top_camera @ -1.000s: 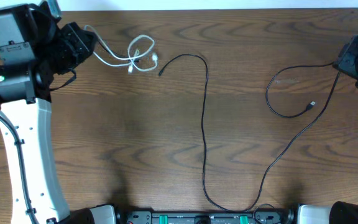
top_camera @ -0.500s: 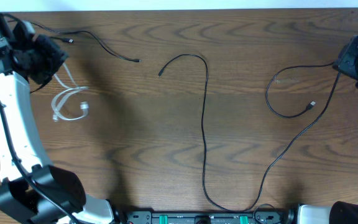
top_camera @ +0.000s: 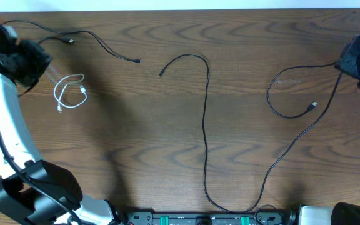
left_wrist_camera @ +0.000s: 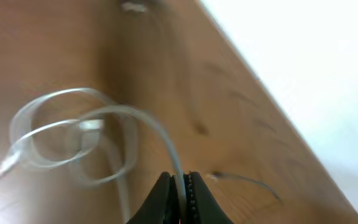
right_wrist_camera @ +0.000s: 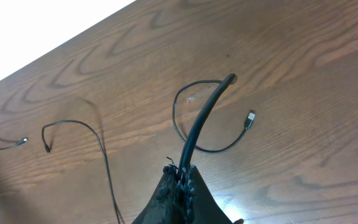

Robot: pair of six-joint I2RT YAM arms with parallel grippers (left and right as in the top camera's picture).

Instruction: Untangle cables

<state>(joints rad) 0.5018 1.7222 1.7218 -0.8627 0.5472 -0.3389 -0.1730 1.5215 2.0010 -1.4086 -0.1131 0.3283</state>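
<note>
At the near edge of the desk (top_camera: 136, 156) two long black runs meet in a bend (one cord or two cannot be told); the black cable (top_camera: 205, 125) is laid up the middle, crossing nothing; the second black cable (top_camera: 292, 147) is pinched in the shut right gripper (right_wrist_camera: 182, 173) at the right edge. Towards the far left corner the white cable (top_camera: 70, 90), coiled on itself, is clamped in the closed left gripper (left_wrist_camera: 178, 185), apart from the short black cable (top_camera: 105, 45); separation is judged mostly done, only the coil being left.
</note>
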